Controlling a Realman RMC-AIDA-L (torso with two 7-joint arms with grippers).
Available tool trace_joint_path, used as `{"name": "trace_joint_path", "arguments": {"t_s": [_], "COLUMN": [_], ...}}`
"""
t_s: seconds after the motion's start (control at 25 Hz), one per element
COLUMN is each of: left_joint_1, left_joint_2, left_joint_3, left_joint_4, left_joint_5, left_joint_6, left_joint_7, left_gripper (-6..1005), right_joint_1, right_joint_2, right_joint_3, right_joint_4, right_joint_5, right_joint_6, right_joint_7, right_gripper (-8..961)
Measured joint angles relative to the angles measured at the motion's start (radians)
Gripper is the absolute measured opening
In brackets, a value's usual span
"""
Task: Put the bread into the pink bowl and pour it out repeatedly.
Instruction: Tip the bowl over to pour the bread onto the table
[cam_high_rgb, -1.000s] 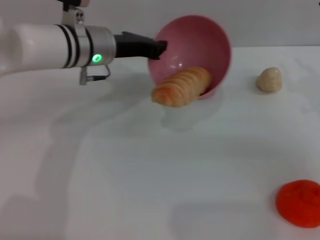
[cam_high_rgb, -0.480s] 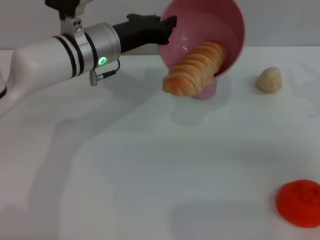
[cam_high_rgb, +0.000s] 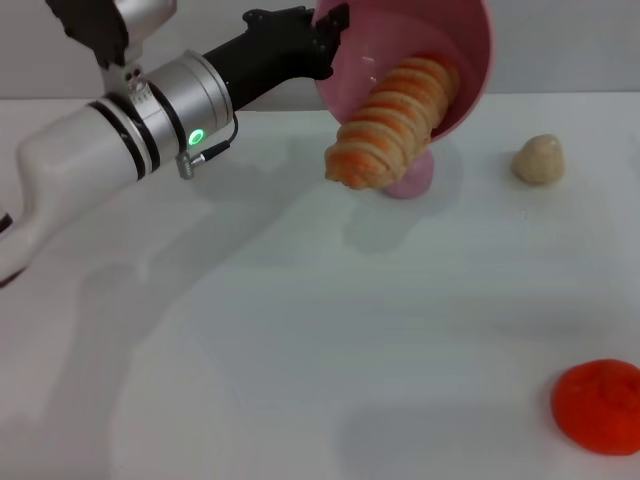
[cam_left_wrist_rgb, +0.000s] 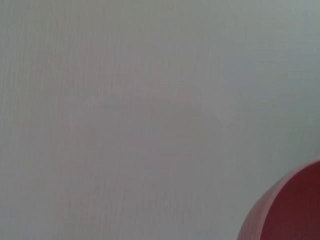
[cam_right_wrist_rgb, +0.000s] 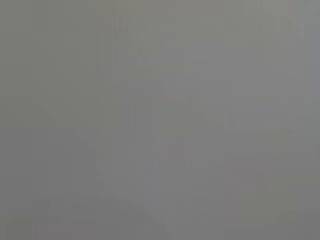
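Note:
In the head view the pink bowl is lifted off the table and tipped steeply, its mouth facing me and downward. My left gripper is shut on the bowl's left rim. The bread, ridged orange and cream, is sliding out of the bowl, its lower end hanging past the rim above the table. A curved edge of the pink bowl shows in a corner of the left wrist view. The right gripper is out of view; its wrist view shows only blank grey.
A small pink toy lies on the white table just under the bread. A small beige lump rests at the right. A flat orange-red round thing lies near the front right corner.
My left arm has raised the bowl and tipped it further. The bread has risen with the bowl, its end now well past the rim.

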Motion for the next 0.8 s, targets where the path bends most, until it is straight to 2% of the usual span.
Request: {"name": "trace_joint_path", "arguments": {"t_s": [0.32, 0.64, 0.76, 0.8], "left_joint_1": [-0.017, -0.050, -0.051, -0.039], "left_joint_2": [-0.002, -0.002, -0.002, -0.002], "left_joint_3": [0.101, 0.111, 0.110, 0.110], "left_joint_4": [-0.057, -0.145, -0.152, -0.167], "left_joint_5": [-0.230, -0.320, -0.327, -0.396], "left_joint_6": [0.024, 0.004, 0.002, 0.000], "left_joint_7": [0.239, 0.420, 0.438, 0.577], "left_gripper": [42, 42, 42, 42], "right_joint_1": [-0.004, -0.005, -0.006, -0.006], "right_joint_2": [0.000, 0.000, 0.001, 0.002], "right_joint_3": [0.002, 0.003, 0.001, -0.001], "right_joint_4": [-0.001, -0.001, -0.001, -0.001], "right_joint_5": [0.001, 0.001, 0.001, 0.001], "right_joint_6": [0.013, 0.036, 0.047, 0.052], "right_joint_7": [-0.002, -0.002, -0.002, -0.002], "right_gripper": [478, 477, 477, 477]}}
